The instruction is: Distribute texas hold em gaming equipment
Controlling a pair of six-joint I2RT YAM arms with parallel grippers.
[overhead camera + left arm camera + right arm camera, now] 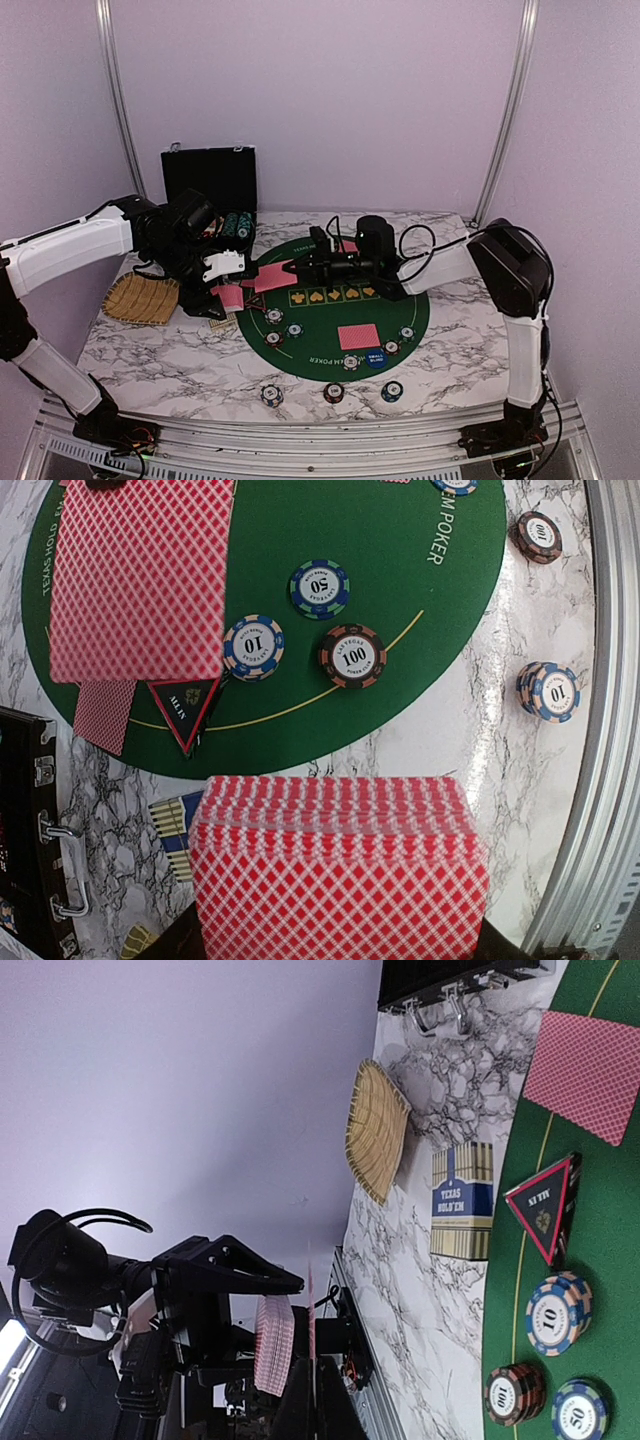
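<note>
My left gripper (228, 297) is shut on a thick deck of red-backed playing cards (340, 870), held over the marble at the left rim of the green mat (330, 312). My right gripper (312, 1365) is shut on a single card (270, 277), seen edge-on in the right wrist view, just beside the deck (274, 1345). Below them another card (103, 713) and a dark red-edged triangle (185, 705) lie on the mat. Nearby are the 10 chip (253, 647), the 50 chip (319, 588) and the 100 chip (352, 656). A card (358, 336) and a blue disc (375, 360) lie near the mat's front.
A woven straw tray (140, 298) sits at the left. An open black case (210, 180) stands at the back left. A blue Texas Hold'em card box (462, 1200) lies on the marble by the mat. Three chip stacks (334, 392) line the front edge.
</note>
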